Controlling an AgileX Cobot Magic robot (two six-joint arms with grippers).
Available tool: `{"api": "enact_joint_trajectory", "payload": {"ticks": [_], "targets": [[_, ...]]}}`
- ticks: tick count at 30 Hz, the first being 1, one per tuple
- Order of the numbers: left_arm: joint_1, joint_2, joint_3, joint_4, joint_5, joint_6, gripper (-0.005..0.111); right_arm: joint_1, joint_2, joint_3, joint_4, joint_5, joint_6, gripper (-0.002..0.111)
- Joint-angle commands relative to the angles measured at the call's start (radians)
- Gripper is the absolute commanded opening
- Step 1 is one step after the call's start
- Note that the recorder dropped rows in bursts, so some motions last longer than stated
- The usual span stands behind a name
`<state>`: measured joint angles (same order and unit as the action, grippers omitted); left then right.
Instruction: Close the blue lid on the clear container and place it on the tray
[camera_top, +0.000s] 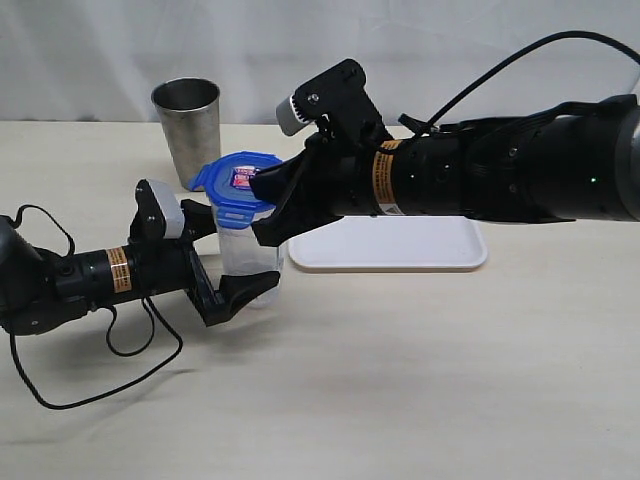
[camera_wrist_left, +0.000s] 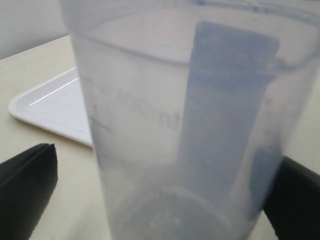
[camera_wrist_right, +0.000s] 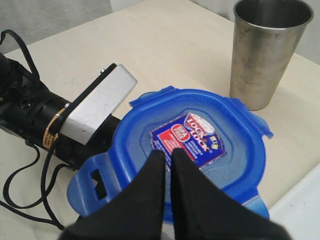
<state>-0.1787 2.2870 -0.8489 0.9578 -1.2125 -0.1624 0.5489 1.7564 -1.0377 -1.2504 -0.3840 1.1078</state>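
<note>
The container (camera_top: 247, 243) stands upright on the table (camera_top: 400, 380), just beside the tray (camera_top: 400, 250) and not on it. The lid (camera_top: 237, 185) sits on top of it, with its flaps flaring outward. The right pincer (camera_wrist_right: 167, 162) is pressed together, and its tips rest on the lid at the edge of the sticker (camera_wrist_right: 189, 139). The left pincer (camera_wrist_left: 165, 200) is spread wide around the container's lower part, with one finger (camera_wrist_left: 25, 195) visibly clear of the wall. A metal tumbler (camera_top: 187, 125) stands behind the container.
</note>
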Motion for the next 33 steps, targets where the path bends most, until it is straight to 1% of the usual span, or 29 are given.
{"api": "enact_joint_trajectory", "payload": {"ticks": [1, 6, 11, 15, 17, 22, 24, 26, 27, 30, 31, 33], "targets": [[-0.006, 0.002, -0.003, -0.010, -0.009, -0.007, 0.105, 0.001, 0.010, -0.011, -0.018, 0.008, -0.013, 0.004], [-0.006, 0.002, -0.003, -0.010, -0.009, -0.007, 0.105, 0.001, 0.010, -0.055, -0.018, 0.008, 0.014, 0.004], [-0.006, 0.002, -0.003, -0.010, -0.009, -0.007, 0.105, 0.001, 0.008, -0.055, -0.032, 0.012, 0.036, 0.005], [-0.006, 0.002, -0.003, -0.010, -0.009, -0.007, 0.105, 0.001, -0.042, -0.055, -0.035, 0.025, 0.036, 0.005], [-0.006, 0.002, -0.003, -0.010, -0.009, -0.007, 0.105, 0.001, -0.093, -0.055, -0.035, 0.082, 0.048, 0.005], [-0.006, 0.002, -0.003, -0.010, -0.009, -0.007, 0.105, -0.003, -0.231, -0.050, -0.035, 0.348, 0.088, 0.004], [-0.006, 0.002, -0.003, -0.010, -0.009, -0.007, 0.105, -0.029, -0.274, -0.031, -0.035, 0.361, 0.094, 0.004], [-0.006, 0.002, -0.003, -0.010, -0.009, -0.007, 0.105, -0.105, -0.296, 0.012, -0.036, 0.241, 0.133, 0.004], [-0.006, 0.002, -0.003, -0.010, -0.009, -0.007, 0.105, -0.148, -0.298, 0.032, -0.043, 0.143, 0.156, 0.004], [-0.006, 0.002, -0.003, -0.010, -0.009, -0.007, 0.105, -0.350, -0.263, 0.087, -0.138, -0.193, 0.287, 0.004], [-0.006, 0.002, -0.003, -0.010, -0.009, -0.007, 0.105, -0.417, -0.222, 0.089, -0.201, -0.337, 0.351, 0.004], [-0.006, 0.002, -0.003, -0.010, -0.009, -0.007, 0.105, -0.508, -0.143, 0.082, -0.200, -0.482, 0.374, 0.004]]}}
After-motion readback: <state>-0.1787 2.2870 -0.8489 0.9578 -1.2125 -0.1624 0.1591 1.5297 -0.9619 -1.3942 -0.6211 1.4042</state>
